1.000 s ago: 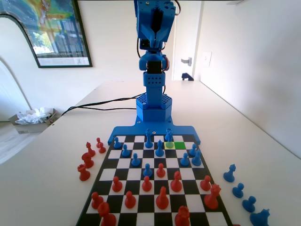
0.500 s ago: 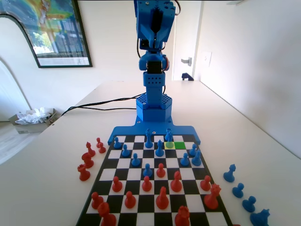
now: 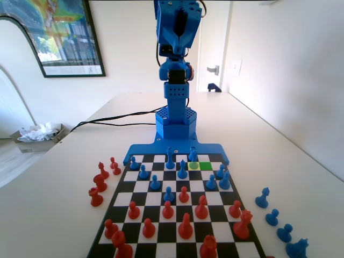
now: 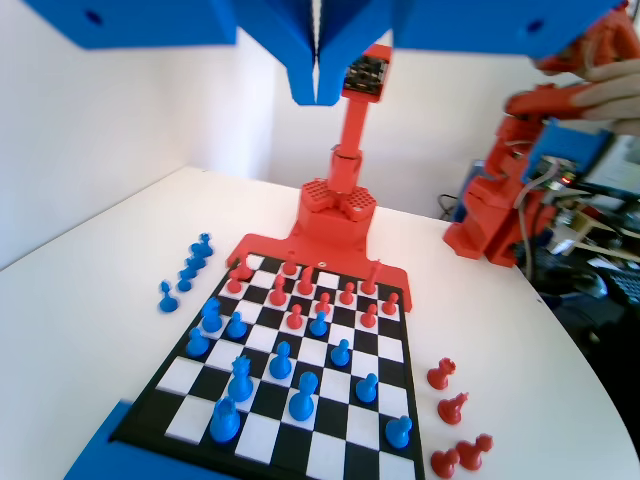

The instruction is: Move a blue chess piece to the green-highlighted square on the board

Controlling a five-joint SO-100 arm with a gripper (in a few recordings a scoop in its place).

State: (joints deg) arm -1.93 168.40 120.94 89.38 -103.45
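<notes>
Hanging high over the board (image 3: 161,226) with our jaws (image 4: 316,85) pressed together and empty, we judge the risk is knocking the taller blue neighbours while descending on the pawn (image 3: 193,165), which stands on the yellow-green square just beside the green square (image 3: 205,166).

Framed poster (image 3: 59,35) on left wall, fixed view. Black cables (image 3: 115,118) across white table (image 3: 279,156). Captured red pieces (image 3: 100,180) left of checkered squares; captured blue pieces (image 3: 277,217) right. Crumpled paper in box (image 3: 37,134) far left.
</notes>
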